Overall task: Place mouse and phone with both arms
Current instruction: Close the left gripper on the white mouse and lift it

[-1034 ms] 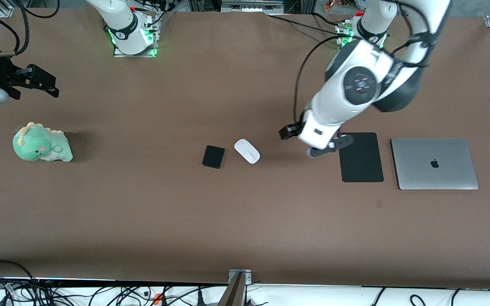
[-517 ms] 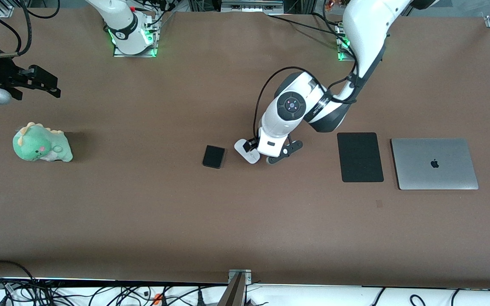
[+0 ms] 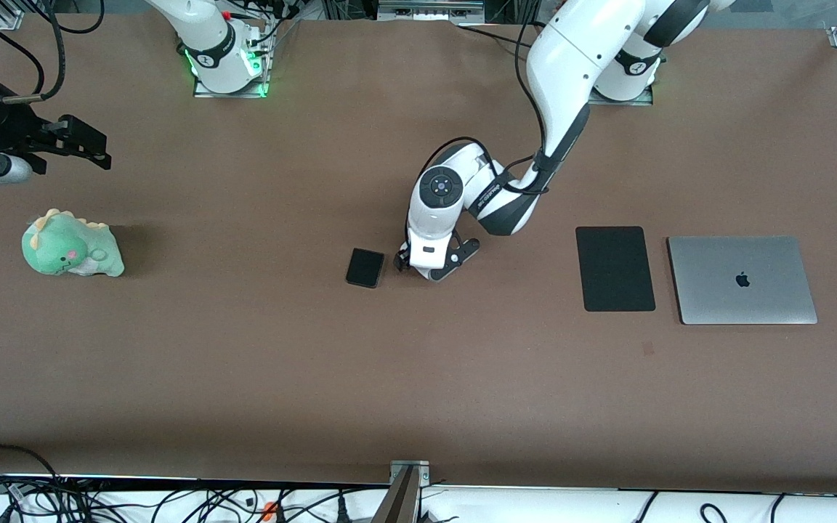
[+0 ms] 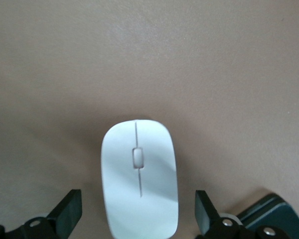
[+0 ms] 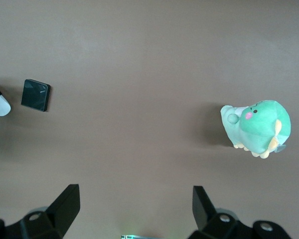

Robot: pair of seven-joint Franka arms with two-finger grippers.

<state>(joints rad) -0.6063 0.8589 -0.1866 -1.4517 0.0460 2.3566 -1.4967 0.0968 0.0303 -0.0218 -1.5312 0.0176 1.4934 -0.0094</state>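
The mouse is lying flat on the desk near its middle, with its grey line running lengthwise. In the front view the left arm's wrist is covering nearly all of it. The left end effector is hanging low over the mouse with its fingers spread wide, one on each side of the white shell and apart from it; it is gripping nothing. How close the fingertips are sitting to the desk is hard to judge from these views.

The phone is lying just beside the mouse, toward the right arm's end of the desk, not touching it as far as the right wrist view shows. A dark corner of it is also showing at the edge of the left wrist view.

Toward the left arm's end, well apart from the mouse, a black pad is lying flat, and a closed silver laptop is sitting just beside it, closer to the desk's end.

The right end effector is waiting in the air over the right arm's end of the desk, fingers wide apart and holding nothing. A green plush dinosaur is sitting on the desk close by, nearer to the front camera than the spot under that end effector.
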